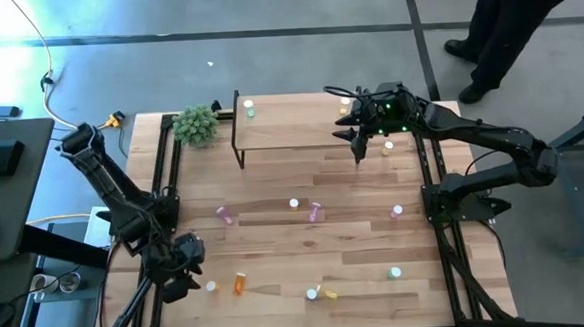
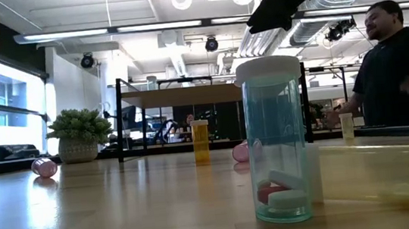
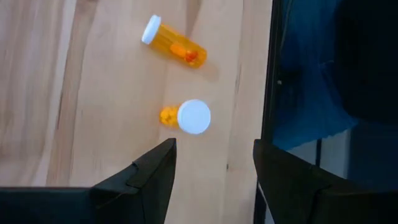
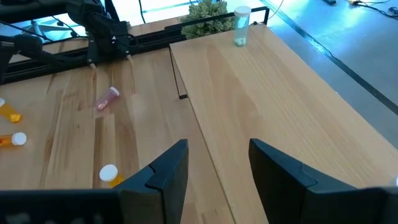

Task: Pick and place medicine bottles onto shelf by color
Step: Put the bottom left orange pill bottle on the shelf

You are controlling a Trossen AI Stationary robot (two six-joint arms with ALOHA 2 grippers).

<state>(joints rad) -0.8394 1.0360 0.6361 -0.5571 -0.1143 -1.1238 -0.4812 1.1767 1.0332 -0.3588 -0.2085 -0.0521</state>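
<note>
Behind the table stretches an open workshop with ceiling ducts and lamps, and a person in dark clothes stands at the far right corner.

Over the shelf's right end hangs the right claw (image 1: 360, 146), its fingers parted and nothing between them; its own camera looks down the bare board. Low at the table's near left corner sits the left claw (image 1: 183, 272), also parted and empty, with an upright orange bottle (image 3: 186, 116) just ahead of its fingers and a second orange bottle (image 3: 173, 43) lying on its side a little beyond.

On the shelf (image 1: 290, 132) stand a green bottle (image 1: 250, 109) at the left end and a yellow bottle (image 1: 345, 107) at the right end. Pink bottles (image 1: 224, 215) and other colours are scattered over the table (image 1: 278, 274), some close together.

For a good pick I judge the left claw should centre on the upright orange bottle, drop straight so both fingers clear the white cap, then close on the body, keeping away from the table's edge rail beside it.

No brand, label or writing can be read anywhere.
</note>
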